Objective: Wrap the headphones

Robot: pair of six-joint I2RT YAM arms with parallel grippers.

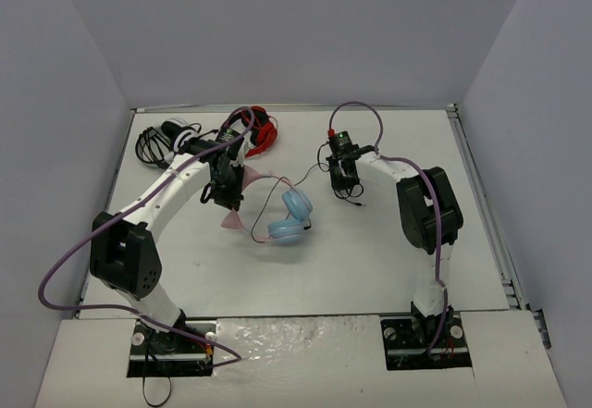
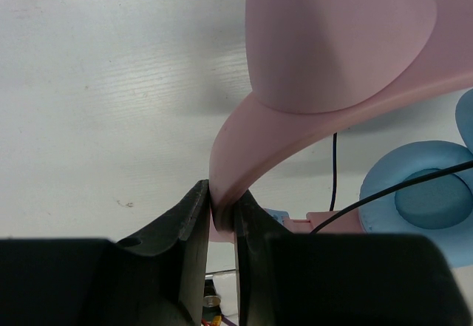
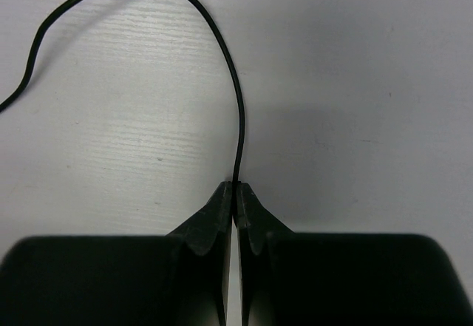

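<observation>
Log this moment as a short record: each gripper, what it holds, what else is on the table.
left gripper: shut on the pink headband of the headphones
right gripper: shut on the black cable
ear cups: light blue, between the two arms
far side of table: red-and-black headphones; black-and-white headphones
</observation>
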